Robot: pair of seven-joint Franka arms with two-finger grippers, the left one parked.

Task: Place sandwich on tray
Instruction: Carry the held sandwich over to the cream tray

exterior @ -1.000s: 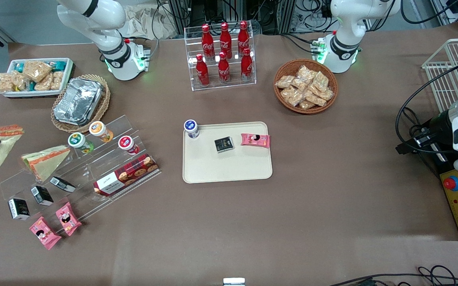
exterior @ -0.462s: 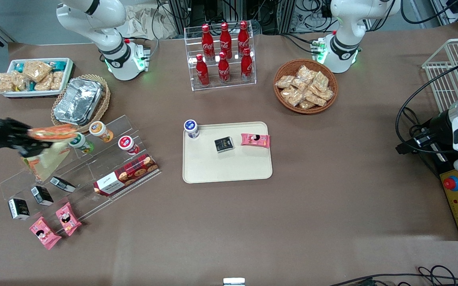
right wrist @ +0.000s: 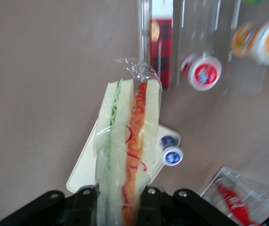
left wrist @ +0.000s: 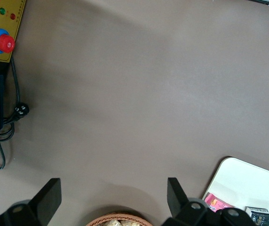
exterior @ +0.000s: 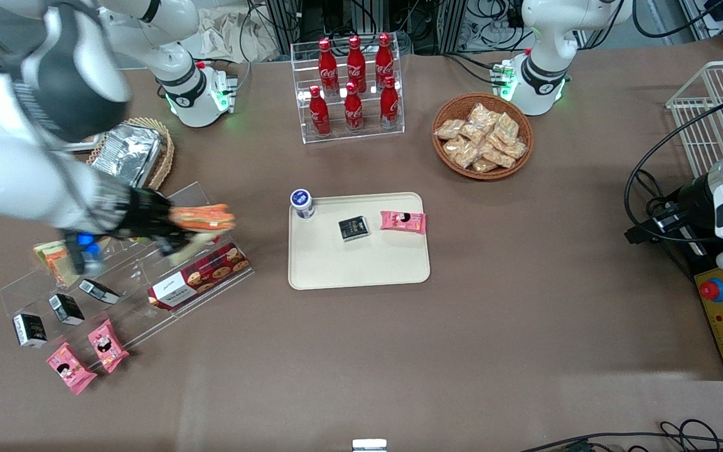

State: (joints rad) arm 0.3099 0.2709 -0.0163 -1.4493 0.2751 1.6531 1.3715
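The wedge-shaped sandwich, in crinkled clear wrap with pale bread and a red-orange filling strip, is gripped by the gripper, its black fingers clamped on both faces. It is held in the air above the clear acrylic rack, near the flat, low-rimmed cream tray.

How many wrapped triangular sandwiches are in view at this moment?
2. One clear-wrapped triangular sandwich is held in the right arm's gripper, above the clear acrylic display stand. The other sandwich rests on that stand, partly hidden by the arm. More may be hidden.
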